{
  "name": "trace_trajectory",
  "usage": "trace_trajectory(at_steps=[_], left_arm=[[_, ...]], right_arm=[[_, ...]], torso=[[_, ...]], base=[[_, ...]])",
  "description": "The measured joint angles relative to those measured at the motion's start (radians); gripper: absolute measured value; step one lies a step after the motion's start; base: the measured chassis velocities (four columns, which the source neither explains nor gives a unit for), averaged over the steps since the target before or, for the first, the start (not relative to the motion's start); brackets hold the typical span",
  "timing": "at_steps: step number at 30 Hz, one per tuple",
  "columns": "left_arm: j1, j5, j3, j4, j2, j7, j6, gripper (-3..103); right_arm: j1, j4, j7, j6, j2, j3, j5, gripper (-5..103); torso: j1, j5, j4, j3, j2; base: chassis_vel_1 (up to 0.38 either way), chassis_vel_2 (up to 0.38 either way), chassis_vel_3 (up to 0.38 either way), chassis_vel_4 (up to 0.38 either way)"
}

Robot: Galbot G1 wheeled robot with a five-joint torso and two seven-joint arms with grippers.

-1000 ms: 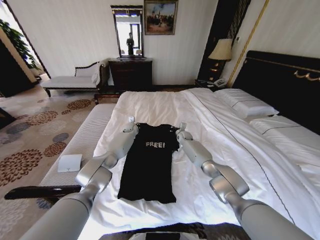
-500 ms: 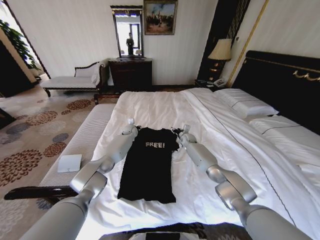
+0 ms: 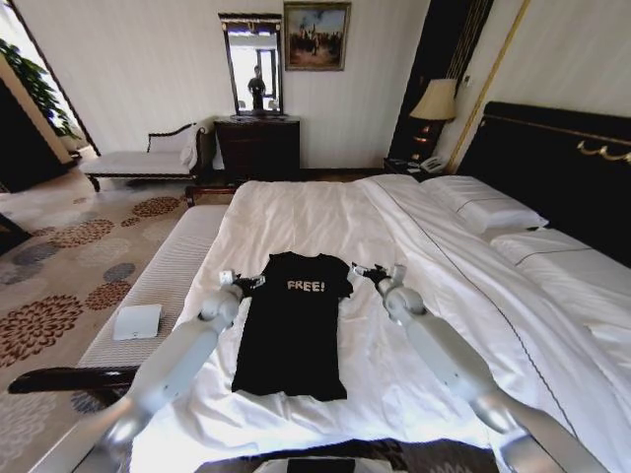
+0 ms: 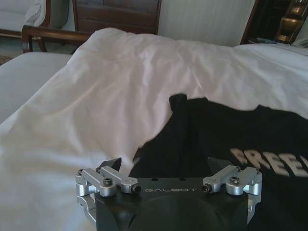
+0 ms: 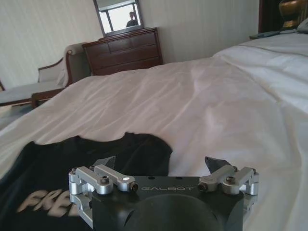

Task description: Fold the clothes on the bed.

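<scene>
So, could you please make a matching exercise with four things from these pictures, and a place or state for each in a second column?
Things:
1. T-shirt
2. left gripper
3. right gripper
4. pillow

Places or states:
A. jaws open, at the sleeve on the robot's right
B. near the dark headboard
C. lying flat on the white bed, print facing up
D. jaws open, at the sleeve on the robot's left

Pairs: 1-C, 2-D, 3-A, 4-B
</scene>
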Motion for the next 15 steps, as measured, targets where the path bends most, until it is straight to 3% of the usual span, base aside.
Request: trace_trajectory(at_steps=[5, 8, 15], left_arm=[[0.244, 0.049, -0.12, -0.176, 0.015, 0.027, -0.017, 100], [0.417, 0.076, -0.213, -0.268, -0.01, 0.047, -0.023, 100], [0.656, 0.113, -0.32, -0.373, -0.074, 0.09, -0.045, 100]], right_arm=[[-0.266, 0.251, -0.01, -0.021, -0.004, 0.147, 0.003, 100], [-0.447, 0.365, -0.045, -0.017, 0.012, 0.212, -0.035, 100], [-0.645, 0.503, -0.101, 0.001, 0.062, 0.244, -0.119, 100]], torso=[[0.0, -0.0004, 0.0001, 0.0, 0.0], [0.0, 0.0, -0.0002, 0.0, 0.0], [0.0, 0.0, -0.0001, 0.0, 0.0]], base=[[0.0, 0.0, 0.0, 0.0], [0.0, 0.0, 0.0, 0.0], [0.0, 0.0, 0.0, 0.0]])
